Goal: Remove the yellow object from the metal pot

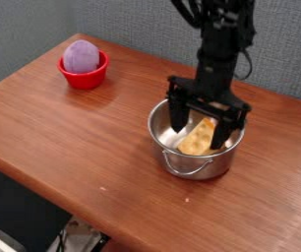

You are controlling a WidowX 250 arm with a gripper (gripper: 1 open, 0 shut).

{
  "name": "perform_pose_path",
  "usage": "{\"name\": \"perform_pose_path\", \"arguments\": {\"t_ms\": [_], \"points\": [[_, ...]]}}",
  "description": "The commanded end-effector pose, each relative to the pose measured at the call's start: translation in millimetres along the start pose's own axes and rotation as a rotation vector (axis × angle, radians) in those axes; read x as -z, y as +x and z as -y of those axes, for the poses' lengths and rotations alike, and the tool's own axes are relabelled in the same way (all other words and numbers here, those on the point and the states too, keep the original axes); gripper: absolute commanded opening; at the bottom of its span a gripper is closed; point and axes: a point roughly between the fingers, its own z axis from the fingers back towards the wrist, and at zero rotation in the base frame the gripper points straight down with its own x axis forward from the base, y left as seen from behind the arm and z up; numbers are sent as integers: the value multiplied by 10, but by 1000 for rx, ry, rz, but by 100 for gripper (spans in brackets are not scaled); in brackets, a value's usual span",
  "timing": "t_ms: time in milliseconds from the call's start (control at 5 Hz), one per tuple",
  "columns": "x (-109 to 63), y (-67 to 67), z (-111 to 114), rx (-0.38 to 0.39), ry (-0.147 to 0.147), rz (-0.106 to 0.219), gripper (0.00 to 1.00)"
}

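Desk (61,138) space lies bare left of the metal pot (193,162), which stands near the front-right edge. Claw (204,136) hangs wide apart, dipped inside the rim, straddling the yellow object (201,137), holding nothing.

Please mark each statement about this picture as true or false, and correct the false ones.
1. The yellow object lies inside the metal pot. True.
2. The gripper is shut on the yellow object. False: its fingers stand open, down in the pot's mouth on either side of the object.
3. The purple egg-shaped object sits in the red bowl. True.
4. The red bowl touches the metal pot. False: they stand apart on the wooden table.
5. The pot lies on its side. False: it stands upright.
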Motion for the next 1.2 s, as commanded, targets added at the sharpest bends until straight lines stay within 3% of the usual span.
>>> {"name": "perform_pose_path", "arguments": {"t_ms": [0,200,400,800,1000], "points": [[22,32,13,16,13,7,100],[94,50,-3,14,15,-7,0],[128,55,-17,14,17,-12,0],[-93,46,-107,-5,0,28,0],[-308,36,-202,-24,-19,70,0]]}}
